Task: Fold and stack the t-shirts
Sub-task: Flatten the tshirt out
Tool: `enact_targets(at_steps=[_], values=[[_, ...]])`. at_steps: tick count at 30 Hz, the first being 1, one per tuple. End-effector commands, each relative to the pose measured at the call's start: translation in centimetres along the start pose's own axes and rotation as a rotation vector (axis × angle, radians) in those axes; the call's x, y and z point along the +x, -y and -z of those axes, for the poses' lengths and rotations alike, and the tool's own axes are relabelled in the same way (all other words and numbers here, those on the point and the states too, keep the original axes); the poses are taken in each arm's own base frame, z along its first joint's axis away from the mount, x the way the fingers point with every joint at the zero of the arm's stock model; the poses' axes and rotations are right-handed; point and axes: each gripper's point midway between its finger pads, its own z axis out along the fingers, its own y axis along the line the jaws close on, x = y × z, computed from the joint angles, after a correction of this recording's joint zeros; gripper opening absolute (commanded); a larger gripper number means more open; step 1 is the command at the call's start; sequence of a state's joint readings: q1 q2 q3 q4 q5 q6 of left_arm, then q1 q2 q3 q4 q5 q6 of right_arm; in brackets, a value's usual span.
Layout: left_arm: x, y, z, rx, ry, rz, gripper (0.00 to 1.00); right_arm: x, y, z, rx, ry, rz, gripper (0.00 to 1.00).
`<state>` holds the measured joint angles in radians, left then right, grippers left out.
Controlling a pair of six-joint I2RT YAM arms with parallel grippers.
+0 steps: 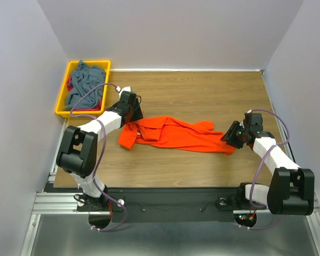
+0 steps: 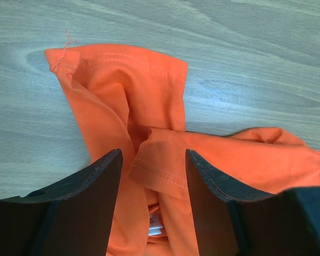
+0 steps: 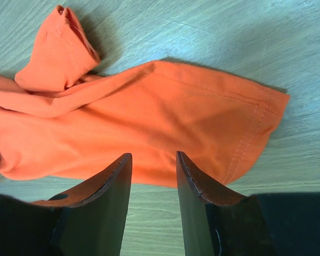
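Note:
A bright orange t-shirt point(image 1: 176, 136) lies bunched in a long strip across the middle of the table. My left gripper point(image 1: 134, 118) is at its left end, open, with its fingers either side of a hemmed fold point(image 2: 160, 170). The white neck label point(image 2: 156, 229) shows between them. My right gripper point(image 1: 229, 140) is at the shirt's right end, open, its fingertips point(image 3: 122, 162) over the near edge of the cloth point(image 3: 149, 122), holding nothing. A slate grey-blue shirt point(image 1: 85, 85) and a bit of red cloth point(image 1: 70, 84) lie in the bin.
A yellow bin point(image 1: 80, 113) stands at the back left corner of the wooden table, beside the left wall. White walls close in the left, back and right sides. A stitched sleeve end point(image 3: 61, 48) lies on the wood beyond the right gripper.

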<state>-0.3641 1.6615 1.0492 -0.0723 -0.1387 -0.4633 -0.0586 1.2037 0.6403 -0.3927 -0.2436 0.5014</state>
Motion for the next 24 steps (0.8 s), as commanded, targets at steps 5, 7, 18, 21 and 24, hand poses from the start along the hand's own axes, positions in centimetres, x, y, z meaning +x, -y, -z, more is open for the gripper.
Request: enact_targets(at_steps=[5, 7, 18, 21, 24], values=[[0.0, 0.1, -0.8, 0.021, -0.003, 0.011, 0.61, -1.6, -1.1, 0.8, -0.036, 0.056, 0.013, 0.45], [0.5, 0.0, -1.0, 0.021, -0.014, 0.009, 0.6, -1.6, -1.1, 0.8, -0.035, 0.057, 0.014, 0.44], [0.9, 0.2, -0.7, 0.043, -0.02, 0.018, 0.4, -1.7, -1.2, 0.9, -0.036, 0.06, 0.012, 0.45], [0.1, 0.2, -0.2, 0.043, 0.0, 0.012, 0.36, -1.7, -1.2, 0.9, -0.037, 0.061, 0.011, 0.45], [-0.4, 0.3, 0.3, 0.042, 0.01, 0.002, 0.29, -1.8, -1.2, 1.0, -0.038, 0.066, 0.012, 0.45]])
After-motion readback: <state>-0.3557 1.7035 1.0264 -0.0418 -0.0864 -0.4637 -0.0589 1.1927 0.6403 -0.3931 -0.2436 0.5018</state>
